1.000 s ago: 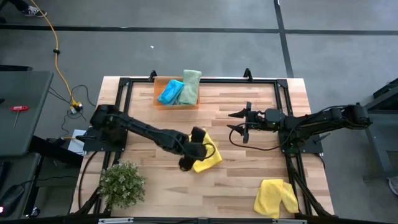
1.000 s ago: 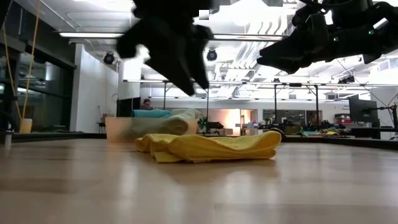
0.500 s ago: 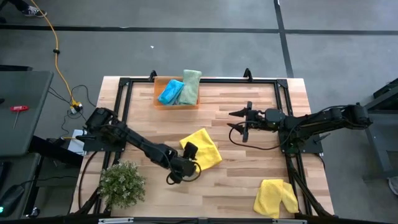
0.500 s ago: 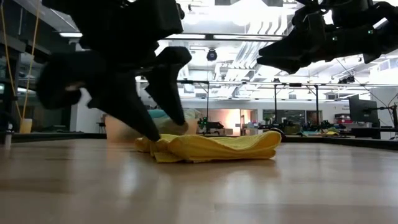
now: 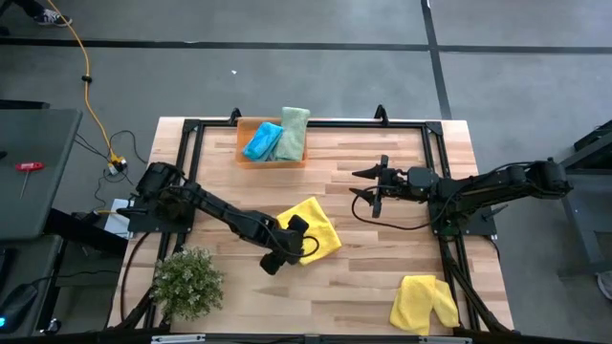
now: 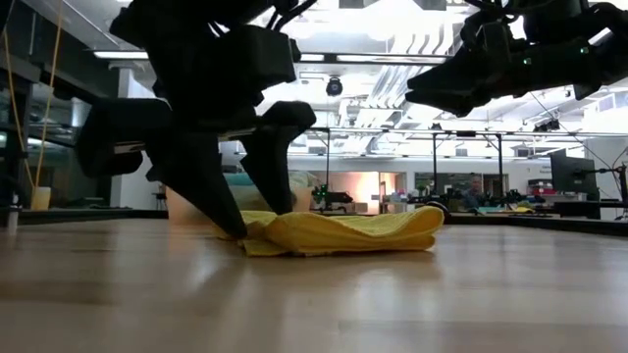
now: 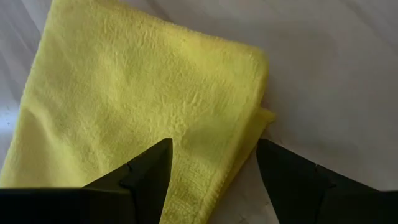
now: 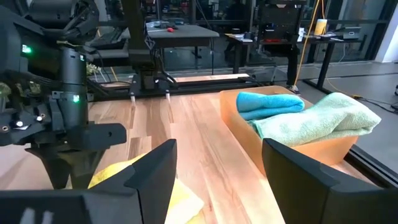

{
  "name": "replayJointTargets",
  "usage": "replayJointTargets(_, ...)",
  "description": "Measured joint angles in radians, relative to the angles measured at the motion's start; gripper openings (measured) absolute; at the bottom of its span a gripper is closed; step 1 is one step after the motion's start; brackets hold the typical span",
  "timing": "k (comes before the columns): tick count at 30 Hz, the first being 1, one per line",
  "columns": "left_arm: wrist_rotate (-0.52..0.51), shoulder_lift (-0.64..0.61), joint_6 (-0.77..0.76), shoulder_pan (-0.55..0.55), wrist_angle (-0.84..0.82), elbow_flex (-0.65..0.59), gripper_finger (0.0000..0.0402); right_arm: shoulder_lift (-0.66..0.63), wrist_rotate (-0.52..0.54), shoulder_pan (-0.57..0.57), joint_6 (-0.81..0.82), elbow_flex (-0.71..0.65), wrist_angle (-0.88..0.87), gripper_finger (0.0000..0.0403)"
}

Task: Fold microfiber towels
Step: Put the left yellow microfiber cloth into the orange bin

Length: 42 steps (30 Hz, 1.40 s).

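Observation:
A folded yellow towel lies flat on the wooden table near its middle. My left gripper reaches down at a slant to the towel's near-left edge. It is open, with one finger over the cloth and the other over bare wood. In the low view both fingers come down to the towel's left end. My right gripper hangs open and level above the table's right half, holding nothing. A second yellow towel lies crumpled at the near right. My left gripper comes at the yellow towel's near-left edge slanting from above and from the table's left, its open fingers astride that edge. Whether a fingertip touches the cloth I cannot tell. The towel lies flat on the table.
An orange tray at the far edge holds a folded teal towel and a light green towel. A bushy green plant stands at the near left corner. Bare wood lies between the two yellow towels.
My left gripper has come down from above the yellow towel to table height, shifting toward the near-left so its fingers now stand at the towel's edge. It has stayed open. The towel has kept its place.

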Motion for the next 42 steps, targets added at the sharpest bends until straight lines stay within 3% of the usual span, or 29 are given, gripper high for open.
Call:
replayJointTargets(16,0.010,0.087,0.042,0.013,0.042,0.016,0.0217,0.000,0.008,0.000,0.005,0.000,-0.003,0.0228)
replayJointTargets(20,0.025,0.091,0.048,0.037,0.061,0.014,0.0167,0.000,0.008,0.000,0.005,0.000,-0.003,0.0228)
replayJointTargets(27,0.043,0.102,0.042,0.081,0.112,0.019,0.0015,0.000,0.009,0.000,0.007,0.000,-0.003,0.0228)
replayJointTargets(35,0.044,0.005,-0.058,0.106,-0.067,0.157,0.0005,0.000,0.011,0.000,0.006,0.000,-0.012,0.0228)
replayJointTargets(42,0.061,-0.136,-0.111,0.156,-0.137,0.176,0.0002,0.000,0.012,0.000,0.005,0.000,-0.019,0.0228)
